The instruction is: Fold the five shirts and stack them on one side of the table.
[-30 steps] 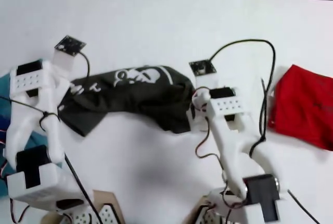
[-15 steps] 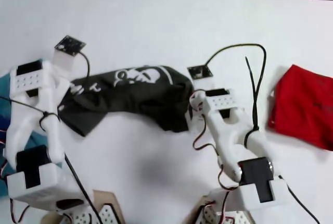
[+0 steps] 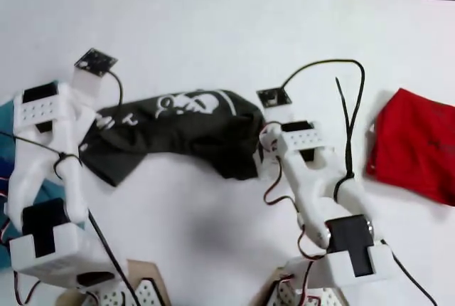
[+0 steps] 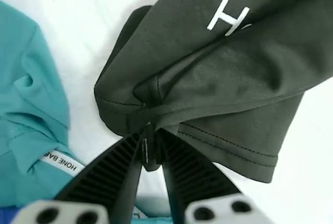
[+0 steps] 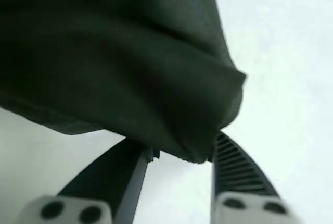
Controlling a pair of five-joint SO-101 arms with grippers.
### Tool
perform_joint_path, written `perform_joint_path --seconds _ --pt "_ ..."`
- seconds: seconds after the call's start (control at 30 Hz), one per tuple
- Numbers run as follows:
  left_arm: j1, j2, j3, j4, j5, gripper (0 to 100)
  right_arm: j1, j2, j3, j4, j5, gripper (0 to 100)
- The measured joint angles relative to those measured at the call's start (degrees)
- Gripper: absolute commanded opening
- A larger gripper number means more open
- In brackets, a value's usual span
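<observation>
Black shirt (image 3: pixel 178 129): lies crumpled in a long bunch across the middle of the white desk (image 3: pixel 213 28), white print facing up, stretched between the two arms. It is not folded.

Left gripper (image 4: pixel 148 148): sits at the shirt's end on the left side of the desk. The jaws are almost closed, pinching a small gathered fold of black cloth near a stitched hem. The cloth fans out from the pinch point.

Right gripper (image 5: pixel 182 148): sits at the opposite end of the same shirt. The jaws stand part-way apart with a thick roll of black cloth between them; the cloth touches both fingers and bulges over them.

Teal shirt (image 4: pixel 31 104): lies rumpled just beside the left gripper at the left edge of the desk, with a white label showing. It sits close to the black shirt's end, and I cannot tell whether the two touch.

Red shirt (image 3: pixel 416 146): lies flat near the right edge of the desk, well apart from the black shirt, beyond the right arm.
</observation>
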Motion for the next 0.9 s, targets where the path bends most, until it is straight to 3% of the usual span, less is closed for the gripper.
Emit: perform_joint_path --seconds 0.3,0.53,0.7,0.9 --pt "0.00 0.00 0.00 0.00 0.00 2 2.81 0.00 -0.88 -0.35 1.05 2.0" --pt "0.62 0.00 -0.44 0.53 0.00 2 2.90 0.00 -15.91 11.87 7.65 2.0" --pt "2.73 0.00 -8.18 7.91 0.09 2 2.90 -2.37 -30.42 22.51 12.92 2.0" --pt "4.48 0.00 -25.93 21.63 0.09 2 2.90 -7.38 -41.41 24.44 15.56 2.0"
